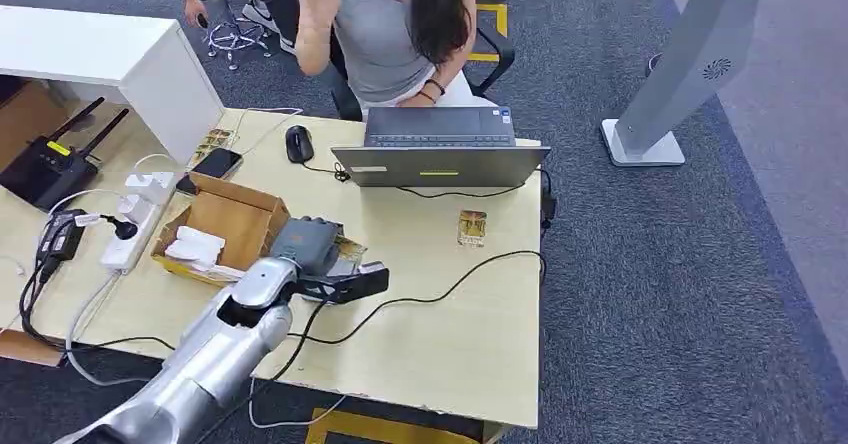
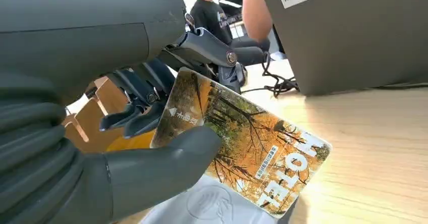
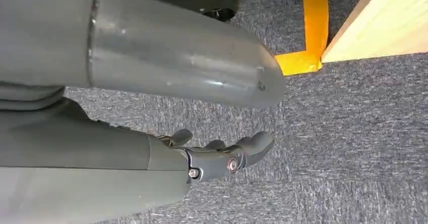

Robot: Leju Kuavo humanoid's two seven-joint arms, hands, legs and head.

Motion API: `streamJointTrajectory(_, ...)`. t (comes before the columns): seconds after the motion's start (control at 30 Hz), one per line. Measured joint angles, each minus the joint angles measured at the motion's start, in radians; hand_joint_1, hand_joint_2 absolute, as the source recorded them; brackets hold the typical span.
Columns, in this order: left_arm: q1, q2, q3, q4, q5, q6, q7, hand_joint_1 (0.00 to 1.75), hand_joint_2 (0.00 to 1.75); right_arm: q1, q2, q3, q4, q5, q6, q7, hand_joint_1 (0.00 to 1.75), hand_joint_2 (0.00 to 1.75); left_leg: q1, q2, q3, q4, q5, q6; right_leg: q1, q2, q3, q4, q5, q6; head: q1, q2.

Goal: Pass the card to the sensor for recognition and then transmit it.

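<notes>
My left hand [image 1: 305,246] reaches over the middle of the wooden table [image 1: 470,334]. It pinches a card [image 2: 252,148] between thumb and fingers; the card shows autumn trees and the word HOTEL. The card's edge [image 1: 349,253] peeks out past the hand. It is tilted just above the flat sensor [image 2: 217,208], a light grey slab. A second, similar card [image 1: 471,227] lies flat near the laptop. My right hand [image 3: 222,159] hangs beside the table over grey carpet, its fingers loosely apart and holding nothing.
A grey laptop [image 1: 440,150] stands at the far edge with a person seated behind it. A cardboard box [image 1: 225,226] sits just left of my hand. Beyond it are a mouse [image 1: 298,144], a phone [image 1: 215,162] and a power strip [image 1: 135,219]. Cables cross the table.
</notes>
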Motion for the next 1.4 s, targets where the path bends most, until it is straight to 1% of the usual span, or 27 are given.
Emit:
streamJointTrajectory(0.17, 0.000, -0.009, 0.000, 0.001, 0.018, 0.016, 0.005, 1.75, 1.75, 0.000, -0.003, 0.000, 0.000, 0.010, -0.013, 0.000, 0.00, 0.00, 0.000, 0.000, 0.000, 0.000, 0.000, 0.000, 0.000, 0.000, 0.000, 0.000, 0.000, 0.000, 0.000, 0.000)
streamJointTrajectory(0.3, -0.003, -0.022, 0.000, -0.001, 0.018, 0.082, 0.004, 1.75, 1.75, 0.002, -0.005, 0.000, 0.000, 0.014, -0.016, 0.000, 0.00, 0.00, 0.000, 0.000, 0.000, 0.000, 0.000, 0.000, 0.000, 0.000, 0.000, 0.000, 0.000, 0.000, 0.000, 0.000)
streamJointTrajectory(0.37, -0.005, -0.032, 0.000, -0.012, 0.009, 0.131, 0.006, 1.75, 1.75, 0.004, -0.007, 0.000, 0.000, 0.019, -0.016, 0.002, 0.00, 0.00, 0.000, 0.000, 0.000, 0.000, 0.000, 0.000, 0.000, 0.000, 0.000, 0.000, 0.000, 0.000, 0.000, 0.000)
streamJointTrajectory(0.47, -0.017, -0.040, 0.000, -0.034, -0.004, 0.157, 0.008, 1.75, 1.75, 0.006, -0.009, 0.000, 0.000, 0.022, -0.017, 0.006, 0.00, 0.00, 0.000, 0.000, 0.000, 0.000, 0.000, 0.000, 0.000, -0.001, 0.000, 0.000, 0.000, 0.000, 0.000, 0.000)
streamJointTrajectory(0.5, -0.019, -0.042, 0.000, -0.039, -0.015, 0.177, 0.009, 1.75, 1.75, 0.006, -0.009, 0.000, 0.000, 0.027, -0.017, 0.008, 0.00, 0.00, 0.000, 0.000, 0.000, 0.000, 0.000, 0.000, 0.000, -0.001, 0.000, 0.000, 0.000, 0.000, 0.000, 0.000)
streamJointTrajectory(0.6, -0.033, -0.048, 0.004, -0.073, -0.062, 0.281, 0.020, 1.75, 1.75, 0.008, -0.010, 0.001, 0.000, 0.033, -0.016, 0.012, 0.00, 0.00, 0.000, -0.001, 0.000, 0.000, 0.000, 0.000, 0.000, -0.001, 0.000, 0.000, 0.000, 0.000, 0.000, 0.000)
streamJointTrajectory(0.67, -0.063, -0.057, 0.013, -0.086, -0.094, 0.320, 0.030, 1.75, 1.75, 0.008, -0.013, 0.002, 0.000, 0.036, -0.012, 0.017, 0.00, 0.00, 0.000, -0.002, 0.000, 0.000, 0.001, 0.001, 0.000, -0.003, 0.000, 0.000, 0.000, 0.000, 0.000, 0.000)
streamJointTrajectory(0.73, -0.113, -0.067, 0.026, -0.087, -0.125, 0.349, 0.044, 1.75, 1.75, 0.008, -0.018, 0.005, 0.000, 0.043, -0.007, 0.024, 0.00, 0.00, 0.000, -0.002, -0.001, 0.000, 0.001, 0.001, 0.000, -0.003, 0.001, 0.000, 0.000, 0.000, 0.000, 0.000)
streamJointTrajectory(0.87, -0.213, -0.063, 0.073, -0.063, -0.145, 0.374, 0.049, 1.75, 1.75, 0.007, -0.025, 0.015, 0.000, 0.063, -0.008, 0.043, 0.00, 0.00, 0.000, -0.002, -0.001, 0.000, 0.001, 0.001, 0.000, -0.003, 0.001, 0.000, 0.002, 0.000, 0.000, 0.000)
streamJointTrajectory(1.0, -0.273, -0.041, 0.124, -0.013, -0.148, 0.381, 0.035, 1.75, 1.75, 0.006, -0.026, 0.023, 0.000, 0.065, -0.010, 0.047, 0.00, 0.00, 0.000, -0.002, 0.000, 0.000, 0.002, 0.001, 0.000, -0.002, 0.001, 0.000, 0.002, 0.000, 0.000, 0.000)
streamJointTrajectory(1.2, -0.314, -0.022, 0.161, 0.050, -0.165, 0.386, 0.039, 1.75, 1.75, 0.006, -0.027, 0.034, 0.000, 0.080, -0.011, 0.064, 0.00, 0.00, 0.000, -0.002, -0.001, 0.000, 0.002, 0.001, 0.000, -0.003, 0.001, 0.001, 0.002, 0.000, 0.000, 0.000)
streamJointTrajectory(1.4, -0.320, -0.016, 0.164, 0.101, -0.171, 0.398, 0.039, 1.75, 1.75, 0.006, -0.027, 0.040, 0.000, 0.083, -0.012, 0.064, 0.00, 0.00, 0.000, -0.002, -0.001, 0.000, 0.002, 0.001, 0.000, -0.003, 0.001, 0.000, 0.002, 0.000, 0.000, 0.000)
